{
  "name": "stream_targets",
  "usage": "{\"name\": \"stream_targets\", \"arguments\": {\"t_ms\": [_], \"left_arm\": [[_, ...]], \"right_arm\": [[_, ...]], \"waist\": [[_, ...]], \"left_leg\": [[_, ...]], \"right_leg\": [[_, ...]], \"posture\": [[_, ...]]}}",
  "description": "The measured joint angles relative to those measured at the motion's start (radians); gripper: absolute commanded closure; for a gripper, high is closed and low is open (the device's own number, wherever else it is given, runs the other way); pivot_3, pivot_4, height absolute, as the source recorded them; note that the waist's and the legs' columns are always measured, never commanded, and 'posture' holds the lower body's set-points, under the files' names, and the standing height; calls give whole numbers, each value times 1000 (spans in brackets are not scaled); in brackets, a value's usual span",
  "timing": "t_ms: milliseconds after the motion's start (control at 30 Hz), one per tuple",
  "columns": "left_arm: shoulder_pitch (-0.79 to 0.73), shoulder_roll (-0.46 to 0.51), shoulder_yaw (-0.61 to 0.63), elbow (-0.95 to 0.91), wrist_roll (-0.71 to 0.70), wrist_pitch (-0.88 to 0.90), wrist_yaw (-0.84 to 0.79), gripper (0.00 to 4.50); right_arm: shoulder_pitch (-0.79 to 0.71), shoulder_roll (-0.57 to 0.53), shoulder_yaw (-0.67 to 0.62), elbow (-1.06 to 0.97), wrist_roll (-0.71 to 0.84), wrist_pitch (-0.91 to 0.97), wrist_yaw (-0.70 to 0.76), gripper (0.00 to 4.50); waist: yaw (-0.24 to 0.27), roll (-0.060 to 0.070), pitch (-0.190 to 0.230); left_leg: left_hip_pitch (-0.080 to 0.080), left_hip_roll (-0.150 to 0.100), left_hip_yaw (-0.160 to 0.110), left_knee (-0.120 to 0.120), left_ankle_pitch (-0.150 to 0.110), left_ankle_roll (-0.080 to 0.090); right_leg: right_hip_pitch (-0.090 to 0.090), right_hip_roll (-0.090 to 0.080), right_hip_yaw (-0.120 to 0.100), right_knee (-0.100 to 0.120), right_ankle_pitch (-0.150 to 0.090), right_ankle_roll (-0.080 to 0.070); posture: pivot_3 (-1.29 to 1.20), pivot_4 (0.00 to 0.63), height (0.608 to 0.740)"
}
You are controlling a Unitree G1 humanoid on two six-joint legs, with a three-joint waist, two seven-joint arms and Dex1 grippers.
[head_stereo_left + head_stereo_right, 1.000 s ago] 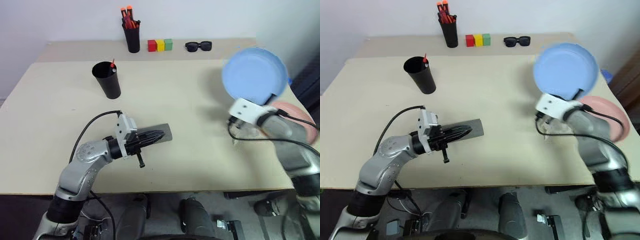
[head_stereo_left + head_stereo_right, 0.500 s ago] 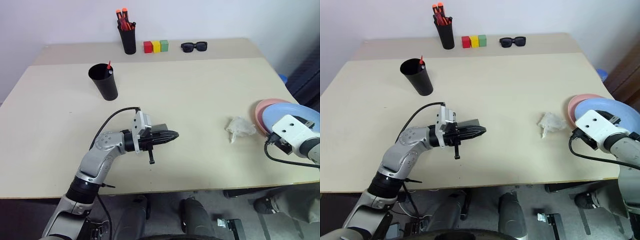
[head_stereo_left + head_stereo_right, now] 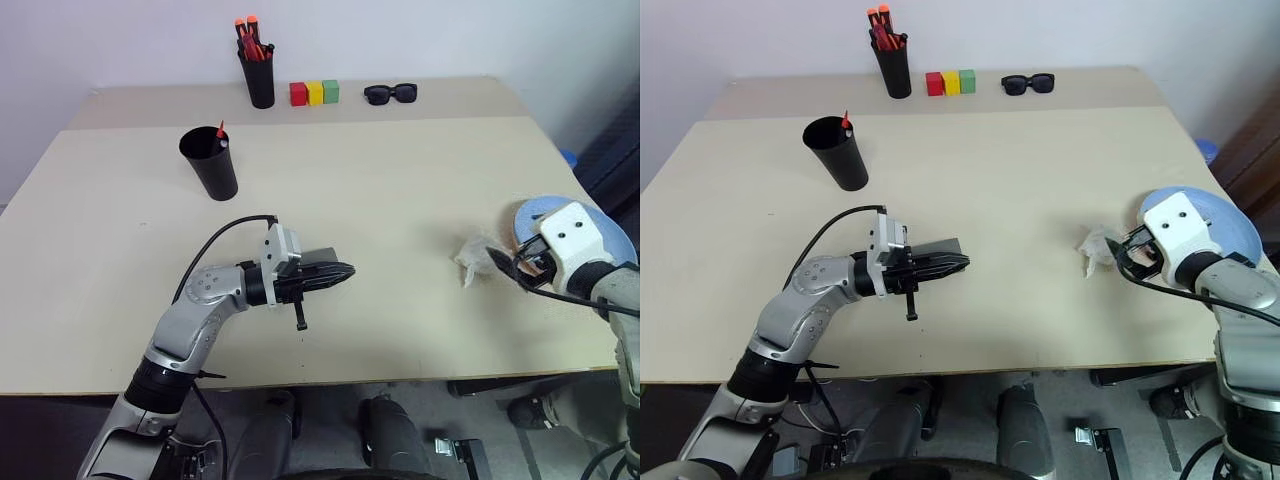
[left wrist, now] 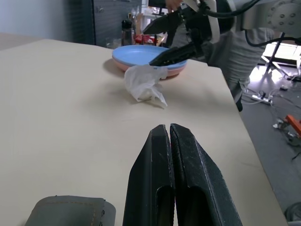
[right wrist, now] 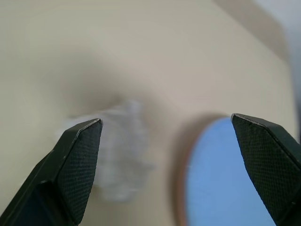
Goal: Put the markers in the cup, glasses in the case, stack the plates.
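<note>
The light blue plate (image 3: pixel 548 211) lies on the pink plate (image 5: pixel 180 174) at the table's right edge. My right gripper (image 3: pixel 510 262) hovers open just left of the plates, holding nothing, above a crumpled white wad (image 3: pixel 470 256). My left gripper (image 3: pixel 337 271) is shut and empty, pointing right, level over the grey case (image 3: pixel 322 257) at centre front. The black cup (image 3: pixel 210 163) stands far left with a red marker tip (image 3: pixel 219 130) sticking out of it. The glasses are in view at the back.
At the back stand a black pen pot (image 3: pixel 260 77) of orange-tipped pens, red, yellow and green blocks (image 3: pixel 314 93), and black sunglasses (image 3: pixel 390 93). The table's front edge (image 3: pixel 330 380) runs close below both arms.
The blue plate, held up tilted a second ago, now rests on the pink plate. My right gripper has opened, let it go and drawn back. The left gripper stays over the case.
</note>
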Motion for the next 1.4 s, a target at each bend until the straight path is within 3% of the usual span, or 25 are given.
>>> {"name": "stream_targets", "arguments": {"t_ms": [133, 200, 267, 433, 467, 500, 867, 967, 1133, 1400], "left_arm": [[10, 0, 0, -3, 0, -1, 6, 4448], [23, 1, 1, -11, 0, -1, 10, 4448], [25, 4, 1, -19, 0, -1, 15, 4448], [33, 8, 1, -24, 0, -4, 20, 4448], [33, 7, 1, -24, 0, -4, 20, 4448], [33, 6, 1, -24, 0, -5, 20, 4448], [3, -16, -1, 15, 1, -8, 17, 4448], [-6, -25, -2, 20, 2, -8, 18, 4448], [-12, -28, 0, 20, 3, -8, 39, 4448], [20, -13, 128, 10, -14, -7, 130, 4448]], "right_arm": [[20, 43, 119, 74, -24, -18, -44, 32], [15, 52, 138, 115, -36, -32, -76, 555], [8, 52, 139, 134, -46, -40, -101, 1359], [9, 52, 140, 126, -44, -39, -121, 3975], [9, 52, 139, 115, -40, -38, -125, 4409], [9, 52, 138, 105, -39, -37, -129, 4481], [-65, -14, -29, 27, -66, 52, -244, 4481], [-65, -47, -48, 110, -82, 77, -261, 3421], [-65, -79, -30, 218, -111, 41, -274, 874], [-56, -86, 30, 224, -112, -60, -223, 874]], "waist": [[-2, 0, 0], [-2, 1, 0], [-2, 1, 0], [-1, 1, 0], [-1, 1, 0], [-1, 1, 0], [2, 1, 0], [4, 1, 0], [-3, 1, 0], [-3, 1, 0]], "left_leg": [[0, 0, 0, 0, 0, 0], [0, 0, 0, 0, 0, 0], [0, 0, 0, 0, 0, 0], [0, 0, 0, 0, 0, 0], [0, 0, 0, 0, 0, 0], [0, 0, 0, 0, 0, 0], [0, 0, 0, 0, 0, 0], [0, -1, 0, 0, 0, 0], [0, -1, 1, 0, 0, 0], [0, 0, 1, 0, 0, 0]], "right_leg": [[0, 0, 0, 0, 0, 0], [0, 0, 0, 0, 0, 0], [0, 0, 0, 0, 0, 0], [0, 0, 0, 0, 0, 0], [0, 0, 0, 0, 0, 0], [0, 0, 0, 0, 0, 0], [0, 0, 0, 0, 0, 0], [0, 0, 0, 0, 0, 0], [0, 0, 0, 0, 0, 0], [0, 0, 0, 0, 0, 1]], "posture": [[0, 150, 740], [0, 150, 740], [0, 150, 740], [0, 150, 740], [0, 150, 740], [0, 150, 740], [0, 150, 740], [0, 150, 740], [0, 150, 740], [0, 150, 740]]}}
